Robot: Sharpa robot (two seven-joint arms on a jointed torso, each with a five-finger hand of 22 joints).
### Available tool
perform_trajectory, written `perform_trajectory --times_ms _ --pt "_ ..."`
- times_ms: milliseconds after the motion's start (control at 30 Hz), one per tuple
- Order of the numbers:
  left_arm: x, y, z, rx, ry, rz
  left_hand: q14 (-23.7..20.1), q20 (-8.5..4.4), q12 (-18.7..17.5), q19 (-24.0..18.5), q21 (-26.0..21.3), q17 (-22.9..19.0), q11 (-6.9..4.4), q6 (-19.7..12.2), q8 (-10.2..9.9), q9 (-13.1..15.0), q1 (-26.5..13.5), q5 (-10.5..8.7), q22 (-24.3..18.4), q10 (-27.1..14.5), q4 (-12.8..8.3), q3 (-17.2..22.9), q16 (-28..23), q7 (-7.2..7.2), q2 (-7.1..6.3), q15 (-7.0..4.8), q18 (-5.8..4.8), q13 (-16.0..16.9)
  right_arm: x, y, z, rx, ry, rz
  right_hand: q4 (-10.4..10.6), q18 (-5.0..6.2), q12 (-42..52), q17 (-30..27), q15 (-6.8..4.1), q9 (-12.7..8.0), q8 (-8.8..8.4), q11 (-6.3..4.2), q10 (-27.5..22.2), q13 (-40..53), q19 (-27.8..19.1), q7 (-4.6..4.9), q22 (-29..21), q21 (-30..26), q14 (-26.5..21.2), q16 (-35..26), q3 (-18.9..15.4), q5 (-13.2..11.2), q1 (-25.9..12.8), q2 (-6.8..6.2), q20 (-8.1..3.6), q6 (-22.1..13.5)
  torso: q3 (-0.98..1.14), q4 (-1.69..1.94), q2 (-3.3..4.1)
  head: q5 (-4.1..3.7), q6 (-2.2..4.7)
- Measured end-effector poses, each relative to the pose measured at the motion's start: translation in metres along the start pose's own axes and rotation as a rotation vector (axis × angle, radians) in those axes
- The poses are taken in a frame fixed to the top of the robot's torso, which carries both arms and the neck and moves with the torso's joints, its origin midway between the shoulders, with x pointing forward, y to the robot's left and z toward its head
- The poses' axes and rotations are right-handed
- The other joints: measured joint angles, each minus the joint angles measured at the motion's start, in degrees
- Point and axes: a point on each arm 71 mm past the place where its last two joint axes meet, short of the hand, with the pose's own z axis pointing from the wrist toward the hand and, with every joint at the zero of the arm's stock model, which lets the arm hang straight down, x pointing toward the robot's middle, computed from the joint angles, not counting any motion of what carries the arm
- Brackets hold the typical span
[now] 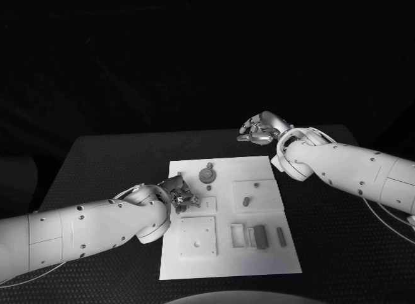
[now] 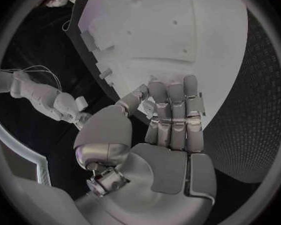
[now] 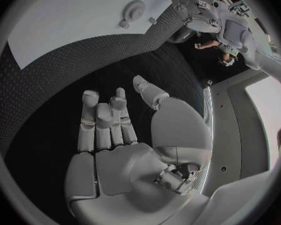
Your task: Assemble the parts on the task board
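Note:
The white task board point(image 1: 267, 253) lies in the middle of the black table. On it I see a round grey part point(image 1: 207, 174) at the far end, a small part point(image 1: 247, 201) in a square recess, and two bar-shaped parts point(image 1: 260, 236) near the right edge. My left hand point(image 1: 176, 193) hovers over the board's left edge. In the left wrist view my left hand point(image 2: 168, 120) has its thumb against its fingers, pinching a small pale part point(image 2: 148, 108). My right hand point(image 1: 262, 128) hangs beyond the board's far right corner, fingers apart, holding nothing.
The right wrist view shows my right hand point(image 3: 115, 135) above the dark floor past the table's far edge, with the board point(image 3: 65, 25) and the round part point(image 3: 135, 8) further off. A square plate with a hole point(image 1: 197, 235) sits on the board's near left. A cable point(image 1: 390, 225) trails under the right arm.

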Motion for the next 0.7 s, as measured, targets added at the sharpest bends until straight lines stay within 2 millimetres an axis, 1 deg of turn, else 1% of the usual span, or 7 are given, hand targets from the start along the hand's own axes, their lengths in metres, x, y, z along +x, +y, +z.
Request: perform_trajectory --times_ms 100,600,700 --pt "0.0005 0.0001 0.0005 0.003 -0.003 0.005 0.0 0.0 0.0 0.0 0.0 -0.2 0.0 0.0 0.1 0.4 0.0 0.22 0.1 0.0 0.2 0.1 0.0 0.0 0.0 0.0 0.0 0.0 0.0001 0.0 -0.0001 0.0 0.001 0.0 0.0 -0.02 0.0 0.0 0.0 0.0 0.0 0.0 0.0 0.0 0.0 0.12 0.0 0.0 0.0 0.0 0.0 0.0 0.0 0.0 0.0 -0.1 0.01 -0.01 0.0 -0.04 0.01" --pt "0.006 -0.0041 0.0004 0.017 0.003 0.014 0.0 0.01 0.9 0.0 0.0 -0.8 -0.19 0.2 0.1 0.4 0.0 0.21 0.7 0.2 0.4 0.2 1.2 0.02 -0.01 0.0 -0.01 0.1 0.0003 0.0001 -0.0003 -0.001 0.005 0.0 0.2 -0.08 0.0 0.0 0.08 0.0 0.0 0.0 0.0 0.0 0.0 0.12 0.0 0.0 -0.1 0.0 -0.2 0.0 0.0 0.0 0.01 -0.1 0.01 -0.02 0.01 -0.16 0.01" --pt "0.0061 -0.004 0.0001 0.017 0.004 0.013 0.0 0.0 0.9 0.0 0.0 -0.9 -0.19 0.2 0.1 0.5 0.0 0.21 0.7 0.2 0.5 0.2 1.4 0.02 -0.02 0.0 -0.01 0.1 0.0003 0.0001 -0.0004 -0.001 0.007 0.0 0.2 -0.09 0.0 0.0 0.09 0.0 0.0 0.0 0.0 0.0 0.0 0.11 0.0 0.0 -0.1 0.0 -0.2 0.0 -0.1 0.07 0.01 -0.1 0.01 -0.02 0.01 -0.19 -0.08"
